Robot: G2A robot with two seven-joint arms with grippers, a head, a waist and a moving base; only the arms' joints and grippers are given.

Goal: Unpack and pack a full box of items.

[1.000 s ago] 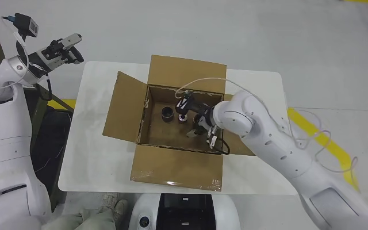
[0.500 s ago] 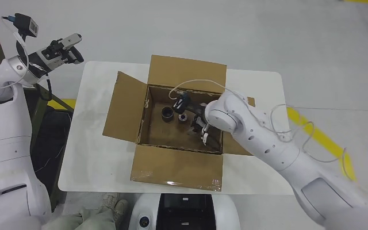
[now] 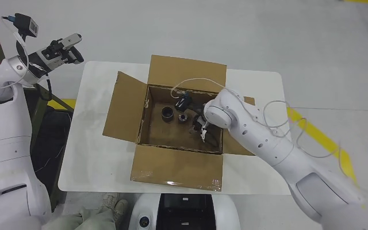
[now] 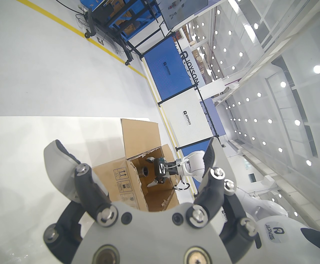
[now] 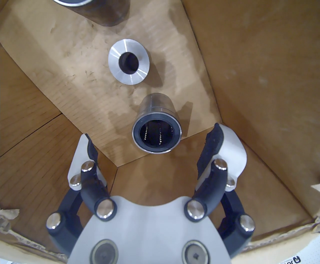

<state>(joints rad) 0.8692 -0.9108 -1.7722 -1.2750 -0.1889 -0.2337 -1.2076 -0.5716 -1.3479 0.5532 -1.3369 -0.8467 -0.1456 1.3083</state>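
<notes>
- Right tool (image 5: 151, 135) is down inside the cardboard box (image 5: 82, 82). Its fingers are spread wide with nothing between the pads.
- It hangs just above a steel sleeve bearing (image 5: 156, 117), which touches neither finger.
- The bearing appears to stand on end on the box floor, bore facing up at the tool, close to one box wall.
- Also on the box floor is a flanged silver ring (image 5: 128, 62), near the bearing but apart from it. Beyond the ring, a dark cylinder (image 5: 100, 12) is partly cut off from view.
- Left tool (image 4: 135, 143) has its fingers apart and is empty. It is well outside the box, past the edge of the table (image 3: 98, 149).
- Judgement: the step in hand looks like unpacking, with the bearing to be lifted out of the box.
- The sleeve sits roughly centred between the fingers, so a straight descent should do.
- The pads should land on the cylindrical wall below the dark end rim, not on the rim itself.
- The finger nearest the box wall has little room and may scrape the cardboard.
- Smooth round metal will likely slip or tip if one pad touches first, so both pads should meet it together as the tool closes slowly.
- The lift should go straight up, clear of the ring and the box flaps.
</notes>
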